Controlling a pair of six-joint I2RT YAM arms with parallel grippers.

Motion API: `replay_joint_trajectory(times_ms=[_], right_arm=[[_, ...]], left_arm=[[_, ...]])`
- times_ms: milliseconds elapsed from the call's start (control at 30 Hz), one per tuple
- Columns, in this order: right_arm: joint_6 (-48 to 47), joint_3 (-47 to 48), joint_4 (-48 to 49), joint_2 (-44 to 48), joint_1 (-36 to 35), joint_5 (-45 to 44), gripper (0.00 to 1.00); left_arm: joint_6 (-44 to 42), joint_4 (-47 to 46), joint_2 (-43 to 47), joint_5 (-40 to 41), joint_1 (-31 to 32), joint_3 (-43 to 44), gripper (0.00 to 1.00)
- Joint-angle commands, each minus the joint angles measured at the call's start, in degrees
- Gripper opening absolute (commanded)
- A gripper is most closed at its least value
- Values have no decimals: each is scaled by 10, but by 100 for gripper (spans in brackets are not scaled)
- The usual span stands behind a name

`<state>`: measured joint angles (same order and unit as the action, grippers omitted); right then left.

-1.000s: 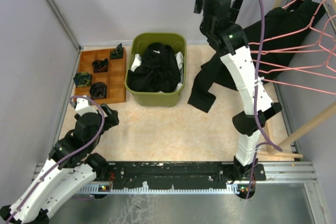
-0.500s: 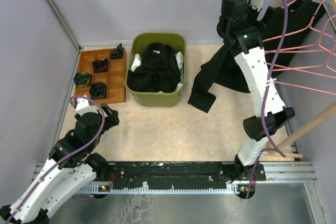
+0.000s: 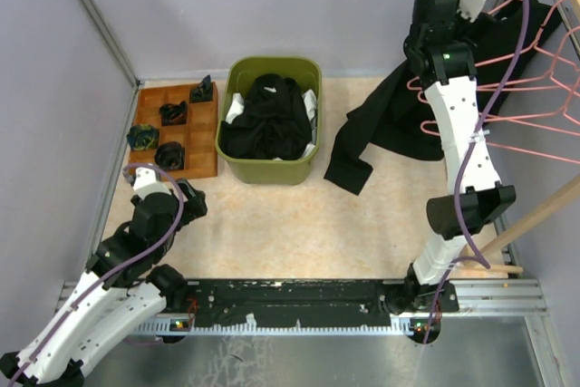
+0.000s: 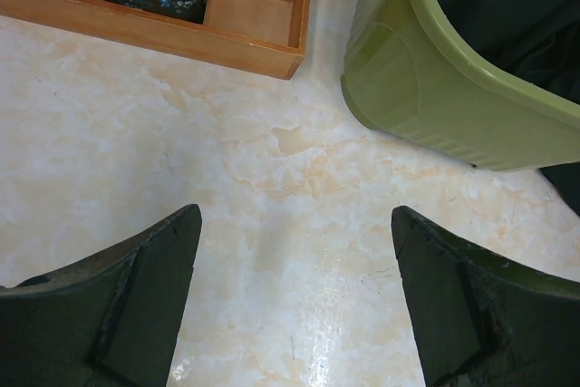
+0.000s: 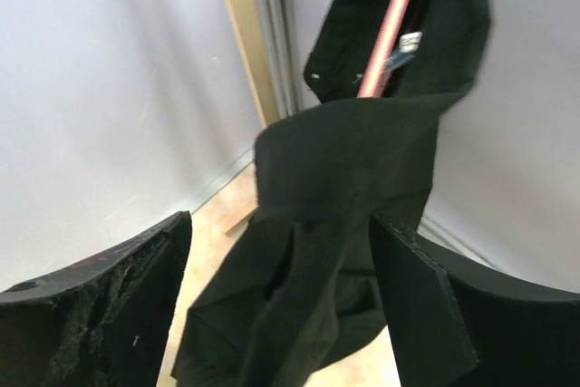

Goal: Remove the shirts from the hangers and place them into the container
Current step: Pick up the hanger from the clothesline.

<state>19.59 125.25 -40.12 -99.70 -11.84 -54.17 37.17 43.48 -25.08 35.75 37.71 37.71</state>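
Black shirt [image 3: 381,124] — hung on a pink hanger [image 3: 535,88] at the far right, its lower part trailing onto the table [image 3: 299,224]. Olive container [image 3: 267,169], far centre, holds black and white cloth. Right gripper [image 5: 279,251] is raised before the shirt, jaws wide, with cloth framed between them but unclamped. Left gripper [image 4: 294,224] — low at the near left, jaws wide over the tabletop, near the wooden tray [image 4: 181,38].

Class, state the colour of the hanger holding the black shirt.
Pink; the hanger shows best in the right wrist view.
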Motion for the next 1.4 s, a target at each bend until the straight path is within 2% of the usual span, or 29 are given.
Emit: replay_joint_trajectory(times_ms=[0, 133, 300, 400, 733, 1033, 1367], right_arm=[[11, 53, 7, -41, 5, 12, 75], [20, 23, 35, -39, 14, 8, 64], [3, -10, 80, -23, 15, 25, 34], [-24, -19, 107, -12, 13, 36, 22], [-164, -60, 231, 34, -7, 27, 5], [-227, -47, 274, 43, -39, 27, 0], [-240, -37, 249, 68, -70, 65, 0]], left_arm=[[-9, -12, -1, -1, -1, -1, 91], [-6, -10, 1, 2, -1, -1, 91], [-8, -11, -4, 1, -1, -1, 91], [-8, -11, -6, 1, -1, -1, 91], [-9, -13, -8, -1, -1, -2, 91], [-9, -13, -8, -1, -1, -1, 91], [-9, -13, -5, -1, -1, -2, 91]])
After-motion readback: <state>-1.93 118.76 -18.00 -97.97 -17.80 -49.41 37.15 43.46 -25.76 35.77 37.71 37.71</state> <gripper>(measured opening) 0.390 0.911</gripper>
